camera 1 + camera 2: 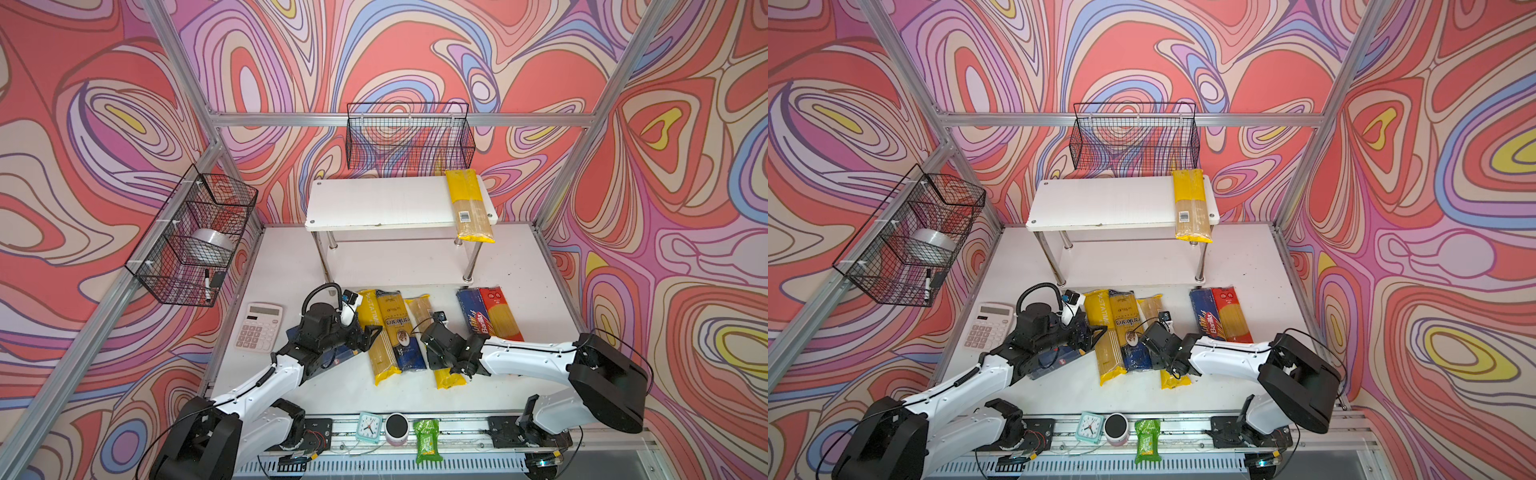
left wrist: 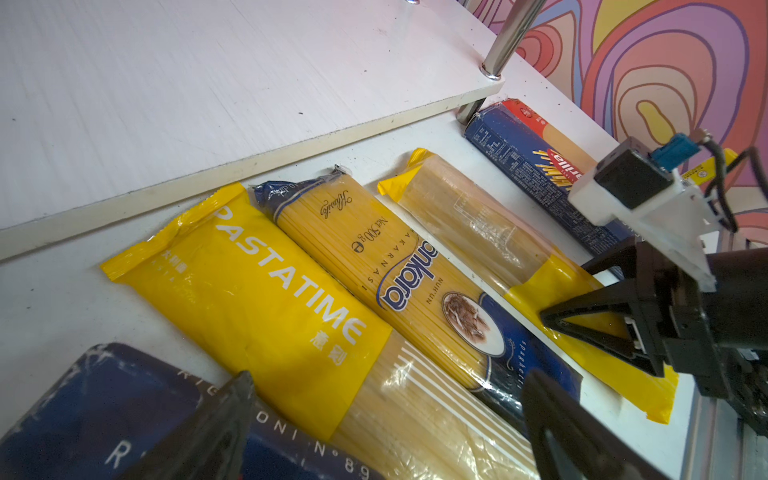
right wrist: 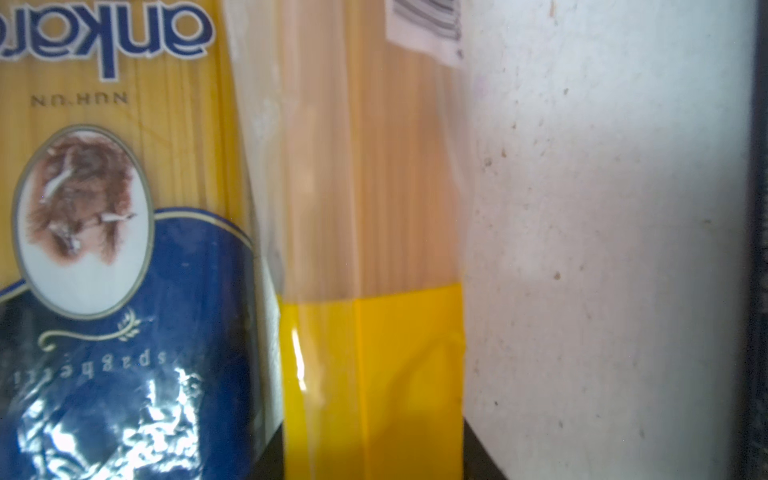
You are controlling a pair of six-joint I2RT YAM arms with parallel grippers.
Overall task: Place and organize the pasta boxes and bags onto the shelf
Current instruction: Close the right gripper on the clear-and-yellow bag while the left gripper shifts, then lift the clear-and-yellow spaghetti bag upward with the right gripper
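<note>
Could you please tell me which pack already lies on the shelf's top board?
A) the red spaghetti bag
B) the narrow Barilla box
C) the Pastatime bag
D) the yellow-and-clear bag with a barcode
D: in both top views the yellow-and-clear bag with a barcode lies alone at the right end of the top board of the shelf, overhanging its front edge.

blue-and-gold bag (image 3: 124,332) | touching yellow-and-clear bag (image 3: 374,208) | barcode label (image 3: 428,25) on it | white tabletop (image 3: 602,249) alongside | dark strip (image 3: 759,249), perhaps hardware
</note>
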